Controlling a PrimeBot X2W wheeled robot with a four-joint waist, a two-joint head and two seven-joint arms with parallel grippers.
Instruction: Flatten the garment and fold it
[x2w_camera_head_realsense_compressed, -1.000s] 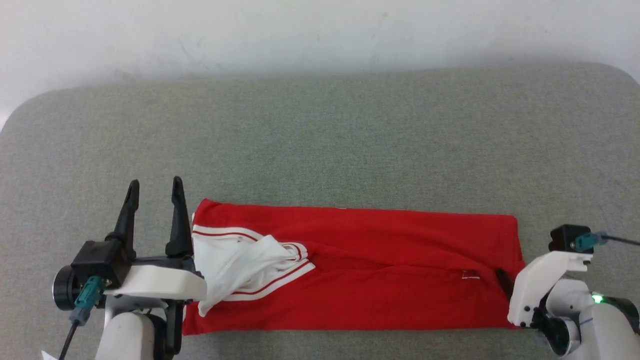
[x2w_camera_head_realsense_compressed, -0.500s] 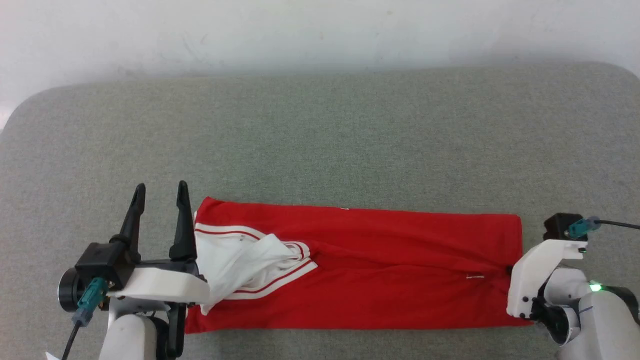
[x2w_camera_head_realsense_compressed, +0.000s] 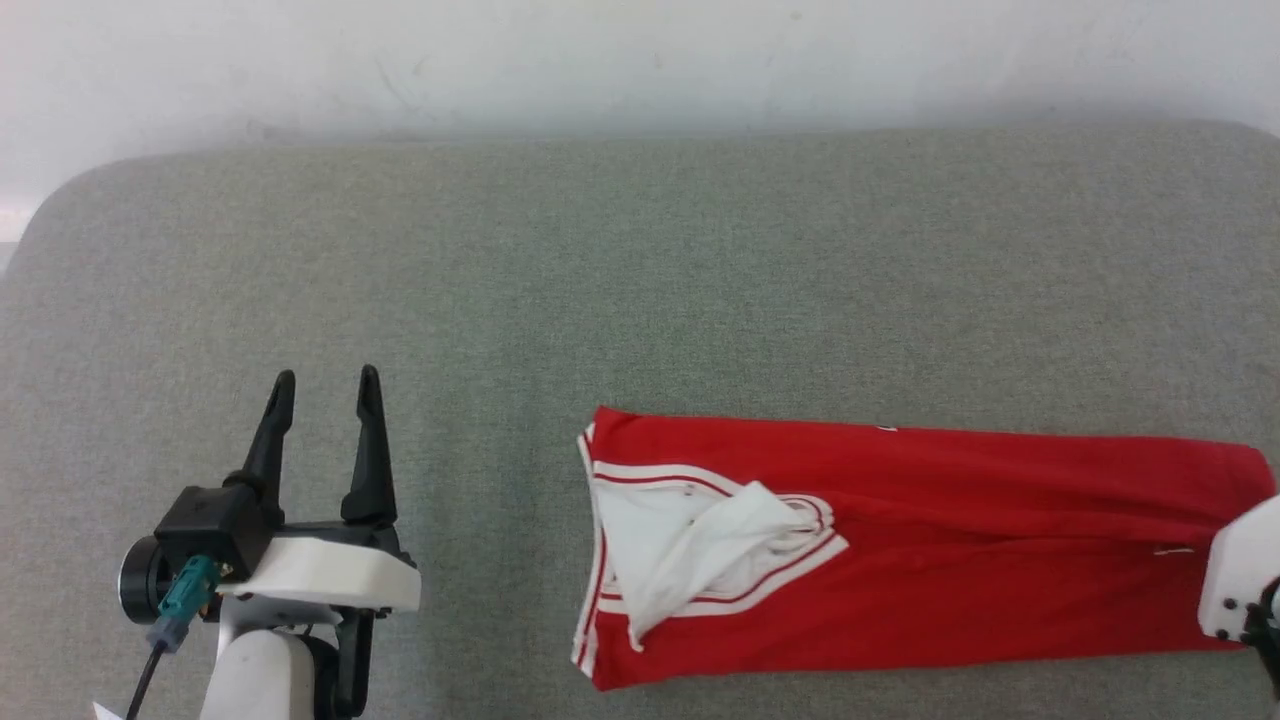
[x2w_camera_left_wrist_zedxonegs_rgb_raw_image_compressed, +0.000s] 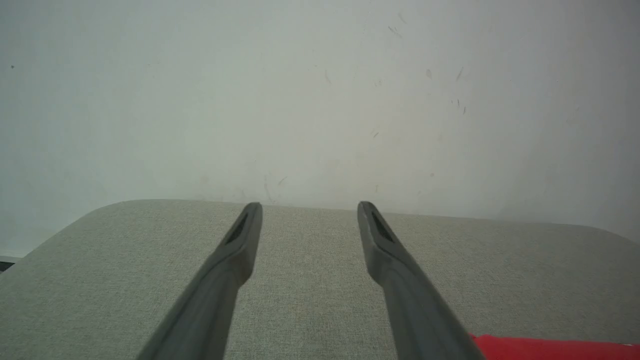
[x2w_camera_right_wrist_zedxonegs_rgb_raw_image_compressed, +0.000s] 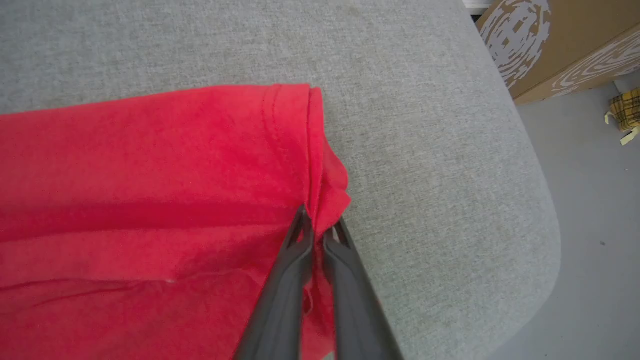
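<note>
Currently held: the right claw (x2w_camera_right_wrist_zedxonegs_rgb_raw_image_compressed: 320, 220) is pinched tight on the hem edge of the garment (x2w_camera_right_wrist_zedxonegs_rgb_raw_image_compressed: 150, 200), and a small pucker of red cloth is pushed up just past its fingertips.
Left claw: the left claw (x2w_camera_head_realsense_compressed: 327, 376) has its fingers spread wide with nothing between them, over the grey padded surface (x2w_camera_head_realsense_compressed: 640, 250).
Garment place: it lies on the pad, running from the right claw's tips toward the left claw. Its other end stops well short of the left claw, off to that claw's right, with bare pad between them. In the left wrist view a red corner (x2w_camera_left_wrist_zedxonegs_rgb_raw_image_compressed: 550, 347) shows low beside the claw's right finger.
Garment shape: a long narrow band, folded lengthwise, plain red on top. A shallow crease runs along its length, and the cloth ripples slightly near the right claw.
Sleeve end: at the end farthest from the right claw, a white sleeve (x2w_camera_head_realsense_compressed: 700, 540) sits crumpled on top of the red. Red-and-white striped trim (x2w_camera_head_realsense_compressed: 640, 470) borders it and shows again along the end edge.
Hem end: at the right claw, a stitched seam runs parallel to the cut edge, and the layers are doubled where the tips bite.
Beyond the right claw: the pad's rounded corner, then pale floor (x2w_camera_right_wrist_zedxonegs_rgb_raw_image_compressed: 600, 210) with a cardboard box (x2w_camera_right_wrist_zedxonegs_rgb_raw_image_compressed: 565, 40) and a yellow checked scrap (x2w_camera_right_wrist_zedxonegs_rgb_raw_image_compressed: 625, 107).
Ahead of the left claw: a white wall (x2w_camera_left_wrist_zedxonegs_rgb_raw_image_compressed: 320, 100) behind the pad's far edge.
</note>
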